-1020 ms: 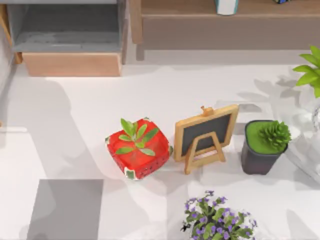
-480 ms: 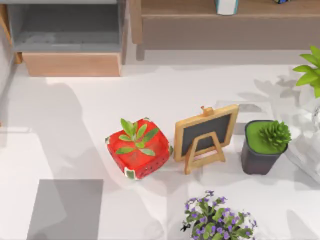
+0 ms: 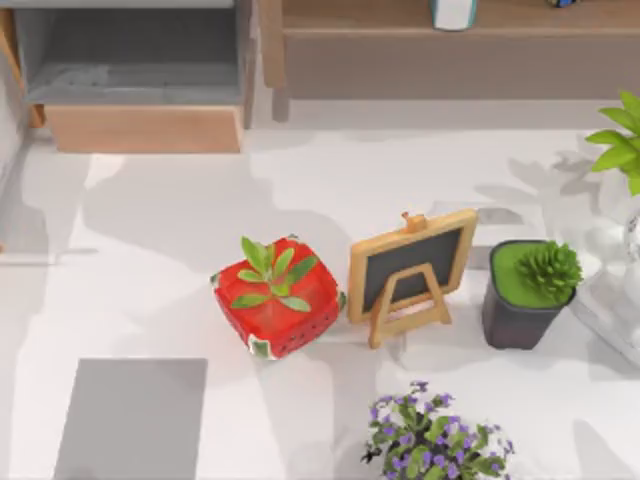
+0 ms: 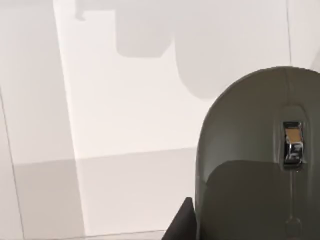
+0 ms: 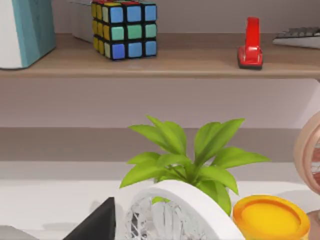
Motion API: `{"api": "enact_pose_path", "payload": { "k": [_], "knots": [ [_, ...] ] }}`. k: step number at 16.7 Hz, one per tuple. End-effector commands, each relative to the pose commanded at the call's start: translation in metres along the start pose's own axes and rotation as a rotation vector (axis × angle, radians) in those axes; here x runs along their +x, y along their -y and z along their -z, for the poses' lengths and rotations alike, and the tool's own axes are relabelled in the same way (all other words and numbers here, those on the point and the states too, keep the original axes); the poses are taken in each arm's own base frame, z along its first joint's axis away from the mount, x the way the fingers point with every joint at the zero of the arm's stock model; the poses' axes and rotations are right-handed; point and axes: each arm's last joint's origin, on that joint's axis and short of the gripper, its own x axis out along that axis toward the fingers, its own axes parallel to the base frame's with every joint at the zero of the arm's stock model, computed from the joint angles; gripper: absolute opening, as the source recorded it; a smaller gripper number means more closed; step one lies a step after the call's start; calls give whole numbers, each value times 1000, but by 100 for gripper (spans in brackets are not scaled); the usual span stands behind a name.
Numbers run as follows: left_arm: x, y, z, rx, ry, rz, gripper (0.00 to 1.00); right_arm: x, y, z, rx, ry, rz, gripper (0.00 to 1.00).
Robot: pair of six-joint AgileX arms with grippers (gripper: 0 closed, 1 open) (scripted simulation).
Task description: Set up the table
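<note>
On the white table [image 3: 150, 260], a red strawberry planter [image 3: 277, 298] stands beside a small chalkboard easel [image 3: 410, 272]; finger state cannot be determined for either gripper.

Your grippers: plain matte black.
You see one sharp-edged wedge of the left gripper [image 4: 181, 225] and one of the right gripper [image 5: 97, 225].

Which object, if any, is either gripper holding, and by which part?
It cannot be told. The left wrist view shows a grey mouse close up, with a dark fingertip at its left edge; the right wrist view shows no grasp.
</note>
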Motion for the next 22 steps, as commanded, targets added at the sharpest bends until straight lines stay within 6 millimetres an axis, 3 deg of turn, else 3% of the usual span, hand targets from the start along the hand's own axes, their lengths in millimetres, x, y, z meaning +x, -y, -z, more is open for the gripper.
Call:
{"api": "enact_pose_path", "payload": {
  "k": [4, 9, 15, 22],
  "knots": [
    [-34, 72, 9, -21, 40, 20, 0, 0, 0, 0, 0, 0, 0, 100],
    [-49, 154, 50, -34, 34, 39, 0, 0, 0, 0, 0, 0, 0, 100],
    [-21, 214, 122, -72, -31, 32, 0, 0, 0, 0, 0, 0, 0, 100],
    [26, 250, 199, -108, -119, 28, 0, 0, 0, 0, 0, 0, 0, 100]
  ]
}}
